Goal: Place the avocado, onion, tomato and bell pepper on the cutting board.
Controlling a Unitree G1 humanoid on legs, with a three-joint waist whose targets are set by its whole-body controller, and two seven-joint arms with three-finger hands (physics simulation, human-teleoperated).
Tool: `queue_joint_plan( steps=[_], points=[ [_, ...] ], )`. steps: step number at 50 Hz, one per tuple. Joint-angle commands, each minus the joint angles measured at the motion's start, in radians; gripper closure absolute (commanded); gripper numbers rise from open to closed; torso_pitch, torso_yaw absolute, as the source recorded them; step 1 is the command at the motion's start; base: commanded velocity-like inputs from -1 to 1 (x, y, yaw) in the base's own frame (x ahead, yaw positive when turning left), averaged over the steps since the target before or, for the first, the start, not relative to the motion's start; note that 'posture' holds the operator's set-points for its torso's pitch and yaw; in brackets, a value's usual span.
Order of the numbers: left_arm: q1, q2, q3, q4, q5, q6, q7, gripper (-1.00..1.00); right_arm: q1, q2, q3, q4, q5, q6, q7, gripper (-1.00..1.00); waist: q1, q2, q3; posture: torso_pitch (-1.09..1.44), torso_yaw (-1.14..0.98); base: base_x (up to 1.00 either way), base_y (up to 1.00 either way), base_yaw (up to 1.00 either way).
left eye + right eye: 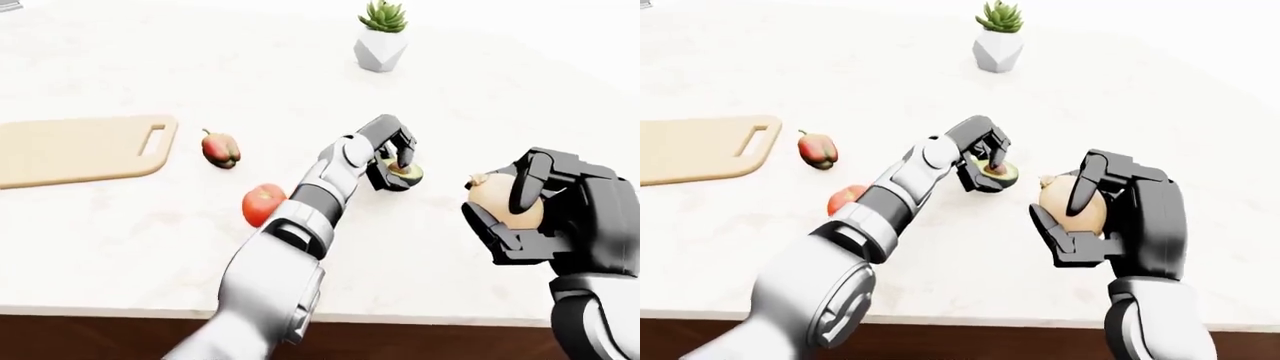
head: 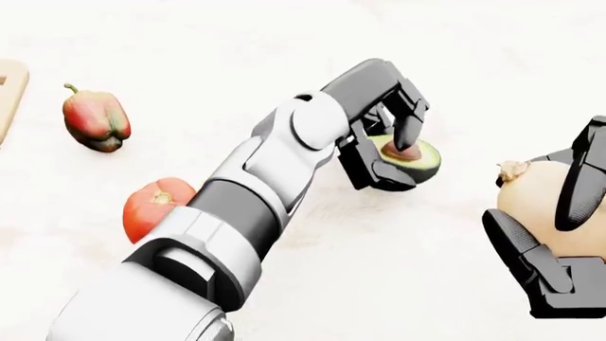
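The left hand (image 2: 393,145) is clamped on the avocado (image 2: 409,156) half, one finger pressing on its pit, on the white counter (image 1: 150,225) near the middle of the head view. The right hand (image 1: 1120,217) grips the onion (image 1: 1072,201), held off the counter at the right. The tomato (image 2: 151,207) lies just beside the left forearm, the pepper (image 2: 94,118) farther left, and the board (image 1: 80,148) beyond it, bare; a potted plant (image 1: 382,34) stands at the top.
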Motion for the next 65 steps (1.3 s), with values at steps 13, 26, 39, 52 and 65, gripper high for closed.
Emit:
queue_joint_plan(
  steps=[13,26,39,52,65],
  points=[
    [-0.145,0.071,0.008,-0.138,-0.147,-0.022,0.048,1.00,-0.046,0.053,0.010,-0.023,-0.128,-0.016,0.086,1.00,-0.003,0.005,-0.014,0.00,0.00,0.00,0.00,0.00],
    [-0.133,0.165,-0.012,-0.318,-0.195,0.103,0.053,1.00,-0.250,0.051,-0.006,0.015,-0.211,0.104,0.153,1.00,-0.005,0.016,-0.012,0.00,0.00,0.00,0.00,0.00],
    [0.131,0.255,-0.023,-1.024,-0.160,0.514,-0.047,1.00,-0.417,0.025,0.064,0.185,-0.263,0.047,0.162,1.00,-0.010,0.037,-0.009,0.00,0.00,0.00,0.00,0.00],
    [0.340,0.303,-0.019,-1.675,-0.065,0.899,-0.177,1.00,-0.519,0.034,0.089,0.272,-0.274,0.032,0.164,1.00,-0.008,0.048,-0.006,0.00,0.00,0.00,0.00,0.00],
    [0.439,0.470,-0.019,-2.101,0.103,1.264,-0.385,1.00,-0.620,0.032,0.125,0.343,-0.281,0.030,0.164,1.00,-0.006,0.049,-0.015,0.00,0.00,0.00,0.08,0.00]
  ],
)
